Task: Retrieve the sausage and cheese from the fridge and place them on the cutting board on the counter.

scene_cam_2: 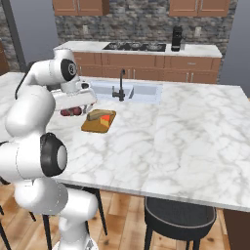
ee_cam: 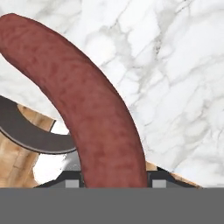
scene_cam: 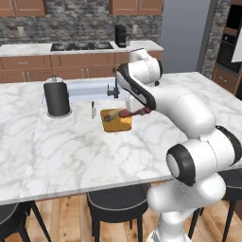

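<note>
My gripper (scene_cam_2: 72, 109) is shut on the sausage (ee_cam: 87, 100), a dark red-brown curved link that sticks out ahead of the fingers over the white marble counter (ee_cam: 175, 65). The sausage (scene_cam: 127, 113) hangs just above the counter (scene_cam: 94, 151), at the edge of the cutting board (scene_cam: 118, 125) nearest the arm. On the light brown cutting board (scene_cam_2: 93, 126) lies the cheese (scene_cam_2: 103, 120), an orange wedge. The sausage (scene_cam_2: 71, 112) is close beside the board, not over it. The fridge is out of view.
A black canister (scene_cam: 57, 98) stands left of the board and a small knife with a red-brown handle lies between them. The sink (scene_cam_2: 141, 92) and dark faucet (scene_cam_2: 119, 88) lie behind the board. Stools (scene_cam: 116, 203) stand under the counter's near edge.
</note>
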